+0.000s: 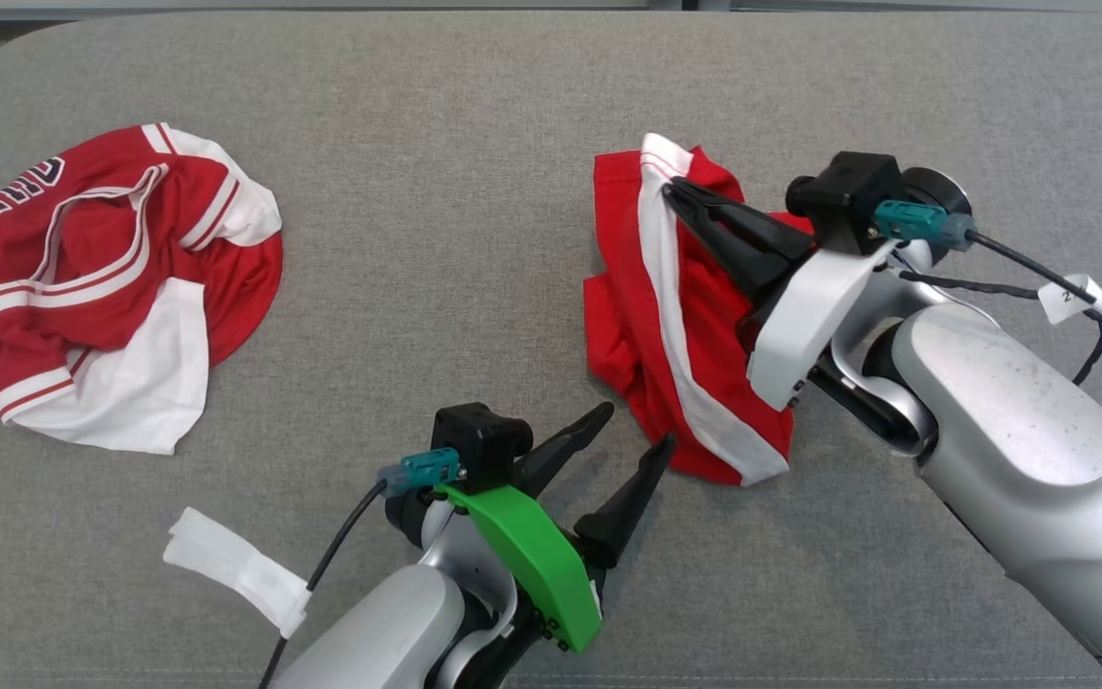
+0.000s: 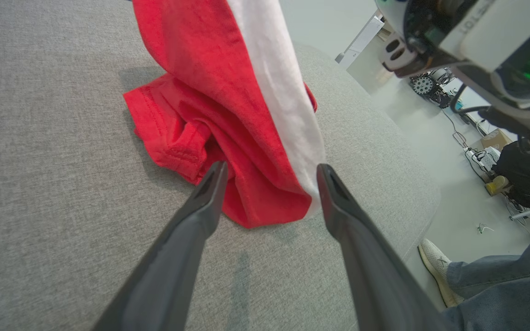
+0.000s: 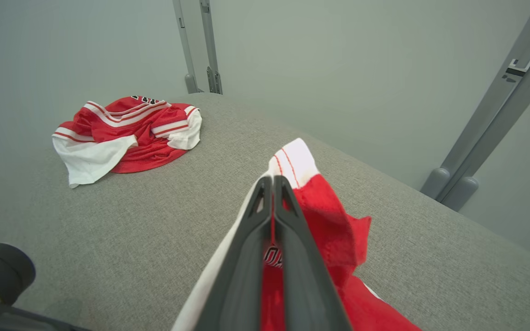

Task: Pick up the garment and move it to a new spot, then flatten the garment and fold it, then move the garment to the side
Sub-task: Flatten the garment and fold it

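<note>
soft, even light casts faint shadows; wrist views bend at the edges.

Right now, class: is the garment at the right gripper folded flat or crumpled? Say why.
Crumpled: the garment is bunched in loose folds, its white band twisted, with the right gripper shut on one edge.

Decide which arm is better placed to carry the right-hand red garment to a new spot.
Right. The right gripper is shut on the garment at its upper white-striped edge, while the left gripper stands open by its lower hem, gripping nothing.
</note>
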{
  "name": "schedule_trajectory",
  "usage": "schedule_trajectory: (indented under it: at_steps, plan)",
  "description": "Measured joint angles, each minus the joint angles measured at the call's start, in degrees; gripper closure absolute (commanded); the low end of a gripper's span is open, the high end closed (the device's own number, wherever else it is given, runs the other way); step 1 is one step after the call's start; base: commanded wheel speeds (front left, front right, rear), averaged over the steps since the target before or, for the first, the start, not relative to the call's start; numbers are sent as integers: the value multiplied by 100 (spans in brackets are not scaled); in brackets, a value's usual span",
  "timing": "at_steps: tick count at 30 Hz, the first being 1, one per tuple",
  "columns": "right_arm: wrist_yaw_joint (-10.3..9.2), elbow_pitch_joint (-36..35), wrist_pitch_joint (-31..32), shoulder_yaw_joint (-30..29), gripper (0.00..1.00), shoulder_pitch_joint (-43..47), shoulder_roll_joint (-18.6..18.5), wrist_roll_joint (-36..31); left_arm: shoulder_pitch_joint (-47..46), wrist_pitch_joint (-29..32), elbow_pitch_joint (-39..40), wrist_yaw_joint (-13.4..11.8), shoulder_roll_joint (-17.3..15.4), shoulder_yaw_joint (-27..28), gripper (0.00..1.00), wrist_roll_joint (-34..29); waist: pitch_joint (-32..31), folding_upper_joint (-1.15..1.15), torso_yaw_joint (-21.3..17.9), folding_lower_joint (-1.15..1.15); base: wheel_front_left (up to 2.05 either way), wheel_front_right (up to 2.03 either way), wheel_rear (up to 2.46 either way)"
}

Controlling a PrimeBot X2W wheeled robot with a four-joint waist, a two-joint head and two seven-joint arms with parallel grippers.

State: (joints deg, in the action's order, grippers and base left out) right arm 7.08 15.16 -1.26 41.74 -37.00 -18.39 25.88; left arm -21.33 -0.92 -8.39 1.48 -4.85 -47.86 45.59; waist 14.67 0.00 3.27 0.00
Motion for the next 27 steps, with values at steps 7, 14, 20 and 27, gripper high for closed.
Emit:
schedule_trajectory:
  at_steps: [7, 14, 20, 27]
  plan:
    - [4, -999, 1110, 252, 100, -405, -330, 1163, 33, -158, -45, 0, 73, 22, 0, 116, -187, 0, 191, 0, 0, 0, 0]
    - [4, -1497, 1923, -314, 100, -854, -410, 1924, 52, -330, -134, 0, 98, 151, 0, 285, -331, 0, 542, 1, 0, 0, 0]
    - [-310, -1421, 2461, -812, 100, -940, -402, 2254, 74, -427, -232, -36, 127, 215, 0, 330, -465, 0, 868, 0, 0, 0, 0]
    - [-983, -894, 2966, -957, 100, -711, -597, 2284, 162, -509, -266, -152, 138, 324, 0, 346, -662, 0, 1087, 0, 0, 0, 0]
